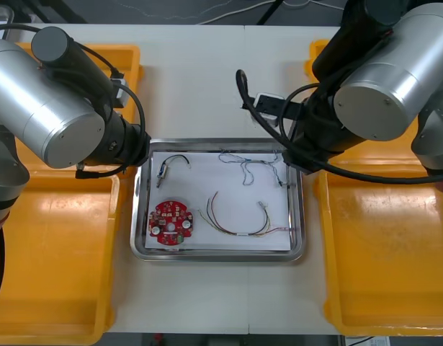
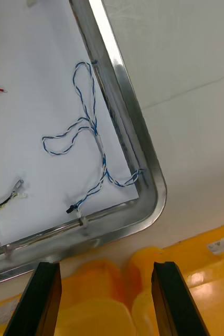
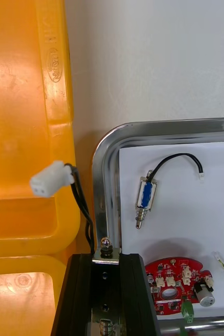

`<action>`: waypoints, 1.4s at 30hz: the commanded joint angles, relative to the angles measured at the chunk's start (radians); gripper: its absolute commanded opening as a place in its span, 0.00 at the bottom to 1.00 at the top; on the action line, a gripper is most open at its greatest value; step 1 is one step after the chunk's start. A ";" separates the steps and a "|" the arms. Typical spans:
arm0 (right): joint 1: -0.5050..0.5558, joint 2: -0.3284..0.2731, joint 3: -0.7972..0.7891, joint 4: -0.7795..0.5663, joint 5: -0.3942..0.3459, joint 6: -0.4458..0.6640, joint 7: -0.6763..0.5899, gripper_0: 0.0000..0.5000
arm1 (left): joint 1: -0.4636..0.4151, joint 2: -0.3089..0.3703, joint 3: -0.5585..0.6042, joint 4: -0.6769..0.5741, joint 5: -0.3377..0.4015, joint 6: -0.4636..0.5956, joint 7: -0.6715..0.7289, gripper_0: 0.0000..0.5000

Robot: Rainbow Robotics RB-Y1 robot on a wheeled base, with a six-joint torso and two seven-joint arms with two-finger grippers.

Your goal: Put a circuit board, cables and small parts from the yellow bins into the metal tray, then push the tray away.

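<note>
Loading looks nearly done; left gripper [image 3: 105,257], holding a small metal part with a black cable, sits at the metal tray [image 3: 99,173] rim, likely to load it; right gripper [image 2: 105,270] spread.

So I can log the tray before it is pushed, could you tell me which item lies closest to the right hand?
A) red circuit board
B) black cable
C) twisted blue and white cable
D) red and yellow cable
C: the twisted blue and white cable lies in the metal tray corner just ahead of the right hand.
</note>
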 commanded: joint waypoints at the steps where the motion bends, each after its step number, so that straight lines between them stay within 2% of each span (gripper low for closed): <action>1: 0.058 -0.023 -0.110 -0.091 -0.002 0.060 -0.146 1.00 | 0.012 0.035 0.013 -0.031 0.023 0.001 -0.023 0.00; 5: 0.095 -0.032 -0.173 -0.131 0.011 0.103 -0.241 1.00 | 0.012 0.042 -0.029 -0.031 0.026 -0.052 0.023 0.00; 15: 0.174 -0.063 -0.314 -0.160 0.007 0.103 -0.445 1.00 | 0.014 0.059 -0.152 -0.028 0.008 -0.182 0.090 0.00; 24: 0.237 -0.107 -0.400 -0.160 -0.003 0.103 -0.557 1.00 | 0.012 0.079 -0.268 0.024 -0.017 -0.309 0.119 0.00; 35: 0.357 -0.121 -0.530 -0.160 -0.029 0.103 -0.583 1.00 | -0.011 0.078 -0.342 0.118 -0.044 -0.404 0.126 0.00; 42: 0.417 -0.121 -0.579 -0.160 -0.045 0.103 -0.586 1.00 | -0.044 0.052 -0.363 0.176 -0.052 -0.420 0.126 0.00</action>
